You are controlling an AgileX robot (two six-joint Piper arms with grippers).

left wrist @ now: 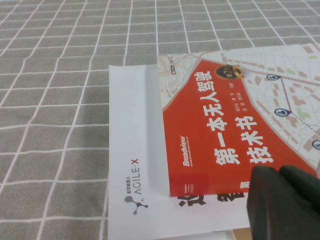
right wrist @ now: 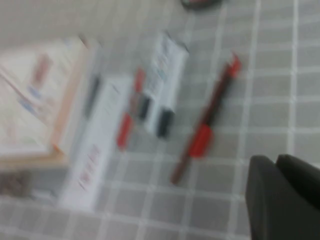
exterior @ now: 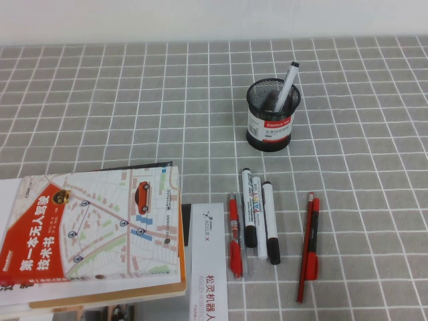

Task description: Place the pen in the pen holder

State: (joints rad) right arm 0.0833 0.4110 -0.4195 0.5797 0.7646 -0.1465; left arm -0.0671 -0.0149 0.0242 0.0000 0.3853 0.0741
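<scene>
The pen (exterior: 312, 234), with a red cap, red end and black barrel, lies on the checked cloth at the front right, beside a thin dark-red pencil (exterior: 302, 284). It also shows in the right wrist view (right wrist: 212, 107). The black mesh pen holder (exterior: 270, 115) stands upright farther back with a grey pen (exterior: 287, 83) in it. Neither gripper shows in the high view. My right gripper (right wrist: 275, 162) is shut and empty, above the cloth and apart from the pen. My left gripper (left wrist: 277, 172) is shut and empty over the book (left wrist: 235, 115).
Three white markers (exterior: 249, 207) (exterior: 270, 221) and a red pen with a clear-grey barrel (exterior: 235, 235) lie left of the pen. A book with a red and map cover (exterior: 93, 227) and a white leaflet (exterior: 208, 267) lie at the front left.
</scene>
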